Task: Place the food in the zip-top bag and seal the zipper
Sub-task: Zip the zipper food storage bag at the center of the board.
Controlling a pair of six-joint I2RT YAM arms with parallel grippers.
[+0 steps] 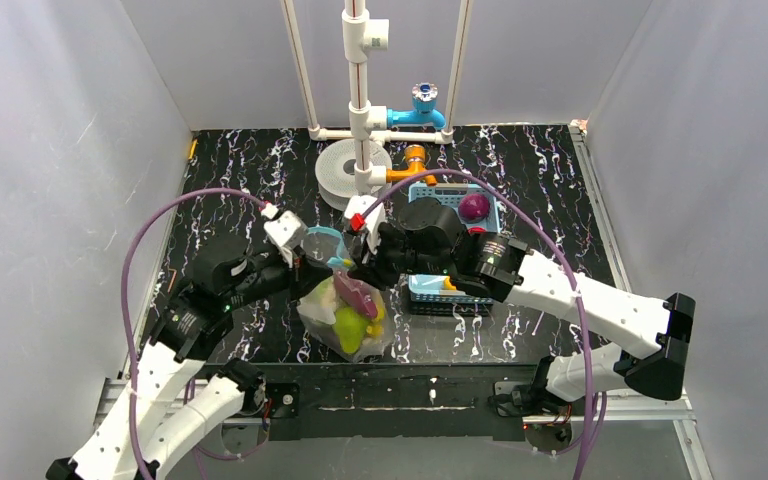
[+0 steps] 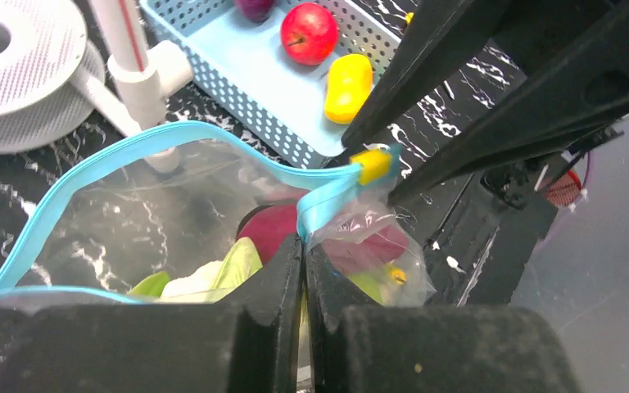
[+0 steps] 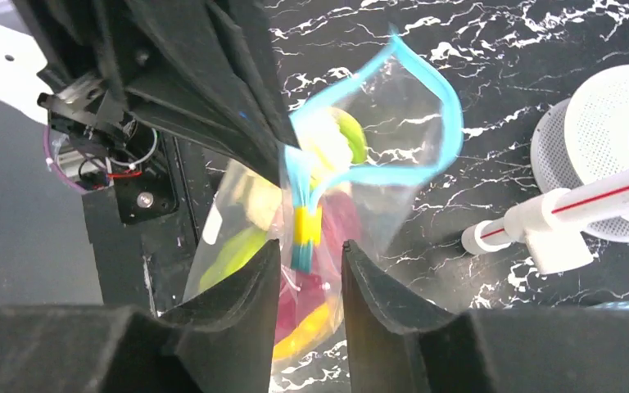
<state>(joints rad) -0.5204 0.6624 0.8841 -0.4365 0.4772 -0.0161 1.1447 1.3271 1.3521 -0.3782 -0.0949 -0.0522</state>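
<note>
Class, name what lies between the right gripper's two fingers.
In the right wrist view, the end of the zipper, carrying a yellow slider, hangs between the right gripper's fingers, with a gap on each side.

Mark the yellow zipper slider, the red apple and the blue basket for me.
yellow zipper slider (image 2: 374, 164), left wrist view, middle of its yellow body.
red apple (image 2: 309, 33), left wrist view, centre of its skin.
blue basket (image 2: 274, 86), left wrist view, bare floor beside the apple.
</note>
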